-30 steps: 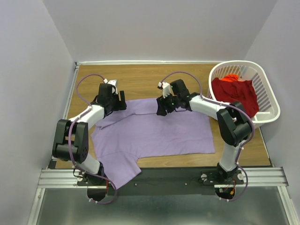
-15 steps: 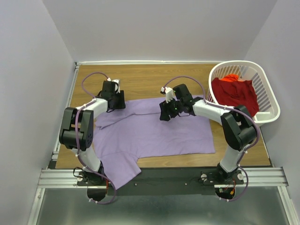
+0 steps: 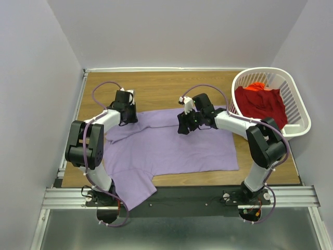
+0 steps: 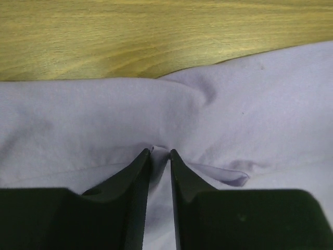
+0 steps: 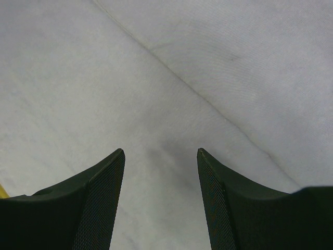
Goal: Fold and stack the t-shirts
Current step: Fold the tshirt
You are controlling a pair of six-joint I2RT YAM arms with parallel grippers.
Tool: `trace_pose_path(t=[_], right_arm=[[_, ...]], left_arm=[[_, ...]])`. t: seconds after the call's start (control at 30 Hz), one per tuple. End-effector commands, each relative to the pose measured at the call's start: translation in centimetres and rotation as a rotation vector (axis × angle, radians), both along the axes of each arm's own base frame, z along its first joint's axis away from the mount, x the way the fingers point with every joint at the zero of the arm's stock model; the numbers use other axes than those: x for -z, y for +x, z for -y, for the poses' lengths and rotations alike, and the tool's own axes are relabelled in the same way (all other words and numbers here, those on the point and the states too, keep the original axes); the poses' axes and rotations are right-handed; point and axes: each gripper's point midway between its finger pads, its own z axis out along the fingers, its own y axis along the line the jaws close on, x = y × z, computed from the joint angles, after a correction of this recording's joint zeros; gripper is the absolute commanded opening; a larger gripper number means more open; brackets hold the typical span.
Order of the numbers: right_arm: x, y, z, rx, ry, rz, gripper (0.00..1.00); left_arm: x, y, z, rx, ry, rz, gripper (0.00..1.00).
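Note:
The lavender t-shirt (image 3: 171, 146) lies spread flat on the wooden table (image 3: 156, 88), one part hanging over the near edge. My left gripper (image 3: 126, 119) sits at its far left corner. In the left wrist view its jaws (image 4: 160, 152) stand narrow, pinching a raised ridge of lavender cloth (image 4: 250, 104). My right gripper (image 3: 182, 127) is over the shirt, in from its far edge near the middle, open, with flat cloth (image 5: 208, 62) between its fingertips (image 5: 160, 152). The deep red t-shirt (image 3: 263, 104) lies crumpled in the basket.
A white slatted laundry basket (image 3: 302, 127) stands at the right side of the table. Bare wood (image 4: 156, 36) shows beyond the shirt's far edge. Grey walls close in the back and both sides.
The left gripper has lowered slightly onto the shirt's corner and closed its jaws on a fold of cloth. The right gripper has shifted a little across the shirt and stays open.

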Motion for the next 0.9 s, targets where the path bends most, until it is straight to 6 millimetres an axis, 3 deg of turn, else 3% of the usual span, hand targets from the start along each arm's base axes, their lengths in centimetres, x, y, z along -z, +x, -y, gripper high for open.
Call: trace_pose_path(t=[0.0, 0.03, 0.1, 0.37, 0.63, 0.77, 0.8, 0.87], right_arm=[[-0.9, 0.2, 0.3, 0.003, -0.003, 0.047, 0.65], [-1.0, 0.2, 0.3, 0.004, -0.003, 0.048, 0.65], [-1.1, 0.3, 0.3, 0.006, -0.004, 0.052, 0.65], [-1.6, 0.4, 0.5, 0.012, -0.001, 0.065, 0.65], [-1.4, 0.1, 0.5, 0.007, -0.002, 0.058, 0.65], [-1.4, -0.1, 0.4, 0.002, 0.005, 0.054, 0.65], [-1.5, -0.2, 0.3, -0.004, 0.011, 0.051, 0.65], [-1.7, -0.3, 0.1, -0.011, 0.021, 0.048, 0.65]], left_arm=[[-1.4, -1.0, 0.8, 0.015, -0.018, 0.006, 0.22], [-1.5, -1.1, 0.9, 0.012, -0.020, 0.004, 0.21], [-1.9, -1.5, 1.3, 0.018, -0.031, 0.011, 0.05], [-3.6, -4.3, 4.6, 0.053, -0.131, 0.013, 0.04], [-3.3, -8.2, 7.8, 0.062, -0.221, -0.017, 0.06], [-2.7, -10.5, 8.3, 0.043, -0.248, -0.040, 0.18], [-2.7, -10.9, 8.3, 0.036, -0.255, -0.039, 0.28], [-2.4, -11.9, 8.0, 0.005, -0.273, -0.045, 0.36]])
